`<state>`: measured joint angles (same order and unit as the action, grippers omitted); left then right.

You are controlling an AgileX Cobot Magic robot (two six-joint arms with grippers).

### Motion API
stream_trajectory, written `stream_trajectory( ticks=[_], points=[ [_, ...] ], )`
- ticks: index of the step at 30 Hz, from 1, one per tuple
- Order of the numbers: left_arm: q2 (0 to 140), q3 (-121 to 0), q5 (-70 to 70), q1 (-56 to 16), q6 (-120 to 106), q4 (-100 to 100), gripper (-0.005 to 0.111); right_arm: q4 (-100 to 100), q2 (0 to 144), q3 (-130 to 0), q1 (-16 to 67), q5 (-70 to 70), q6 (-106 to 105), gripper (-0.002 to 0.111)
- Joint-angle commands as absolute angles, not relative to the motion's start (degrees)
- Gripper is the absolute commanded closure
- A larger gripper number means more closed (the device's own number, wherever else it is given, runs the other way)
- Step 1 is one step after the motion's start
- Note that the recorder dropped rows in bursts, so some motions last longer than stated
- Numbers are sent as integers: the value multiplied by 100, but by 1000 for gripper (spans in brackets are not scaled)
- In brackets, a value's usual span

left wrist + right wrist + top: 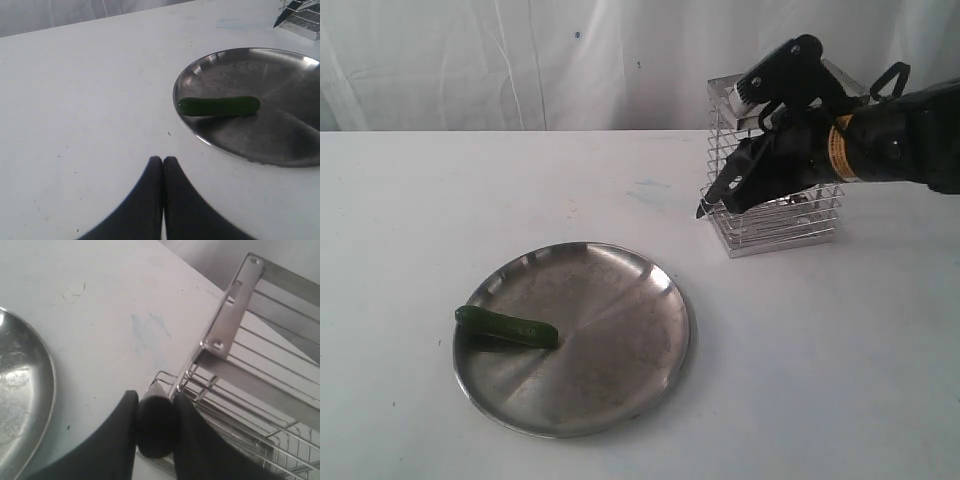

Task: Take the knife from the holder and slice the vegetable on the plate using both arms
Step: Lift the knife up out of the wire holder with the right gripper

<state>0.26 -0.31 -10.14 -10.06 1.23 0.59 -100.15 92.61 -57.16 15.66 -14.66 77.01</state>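
Note:
The dark green vegetable (507, 327) (219, 106) lies whole on the left part of the steel plate (610, 330) (280, 130). My right gripper (745, 185) (156, 399) is shut on the black handle of the knife (713, 195) (156, 425). It holds the knife still in the wire holder (790, 225) (235, 315), with the dark blade pointing down and left, its tip outside the cage. My left gripper (163, 159) is shut and empty, over bare table short of the plate. It is out of the exterior view.
The white table (820, 380) runs wide around the plate. A pale curtain (520, 60) hangs behind the table's far edge. The plate's rim (47, 385) shows at the side of the right wrist view.

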Motion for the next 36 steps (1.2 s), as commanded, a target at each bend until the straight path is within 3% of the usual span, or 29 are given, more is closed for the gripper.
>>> stream_trajectory(
  ticks=[1,36],
  points=[
    [0,0,-1033,-978,128,108,107,-9995,9207,-5518,1558,-1679,7865,108],
    [0,0,-1033,-978,128,108,107,-9995,8058,-5390,1536,-1766,9052,108]
  ],
)
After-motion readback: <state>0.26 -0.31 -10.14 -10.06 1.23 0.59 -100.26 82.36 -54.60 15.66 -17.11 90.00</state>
